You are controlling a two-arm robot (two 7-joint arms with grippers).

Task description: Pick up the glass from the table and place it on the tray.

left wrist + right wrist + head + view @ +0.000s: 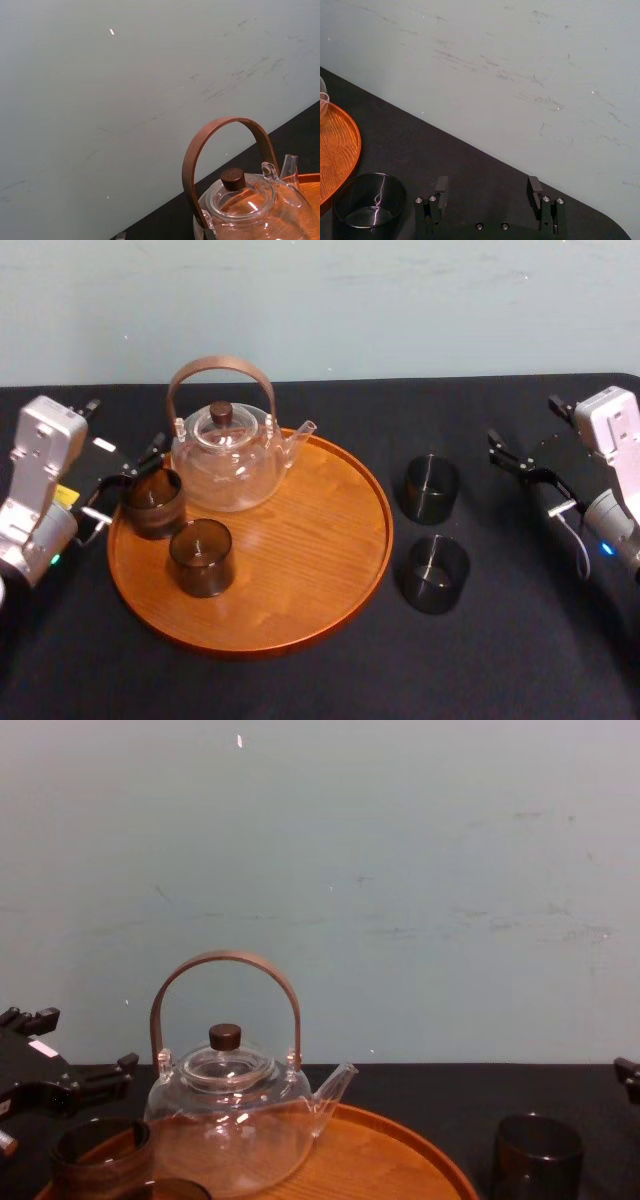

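The left gripper, spread, sits beside a glass on the tray; the right gripper hangs spread over the worktop.

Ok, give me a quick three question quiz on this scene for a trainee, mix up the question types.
1. How many glasses stand on the table, off the tray?
2. True or false: the right gripper is shut on a glass.
3. The left gripper is: A) at the glass beside the teapot, on the tray; B) beside the two glasses off the tray; C) on the teapot's handle.
Key: 1) two; 2) false, it is open over the table; 3) A.
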